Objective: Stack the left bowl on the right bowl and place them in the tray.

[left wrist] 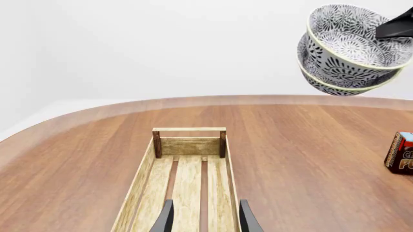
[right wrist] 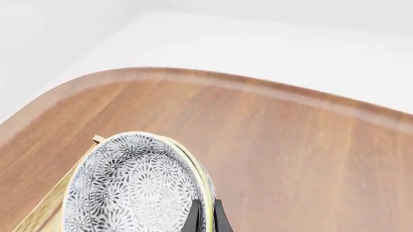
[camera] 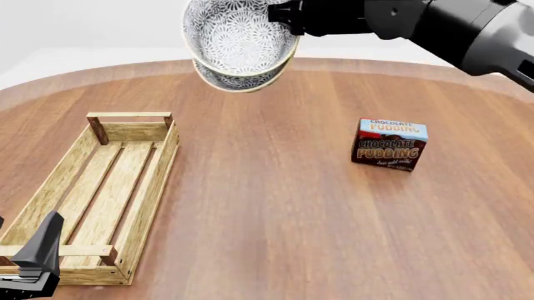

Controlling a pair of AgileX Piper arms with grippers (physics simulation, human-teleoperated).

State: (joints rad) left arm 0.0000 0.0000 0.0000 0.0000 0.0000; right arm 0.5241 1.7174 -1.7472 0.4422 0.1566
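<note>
Two patterned grey bowls are nested, the upper bowl inside the lower bowl. They hang tilted in the air beyond the tray's far right corner. My right gripper is shut on their rim, its fingers pinching the edge of the stack. The tray, a long slatted wooden crate, lies on the left of the table with nothing in it. Over its near end my left gripper stands open; one finger shows in the front view. The left wrist view catches the stack high above the table.
A brown chocolate pudding box stands upright on the right half of the wooden table; it also shows at the edge of the left wrist view. A corner of the tray peeks out beside the bowls.
</note>
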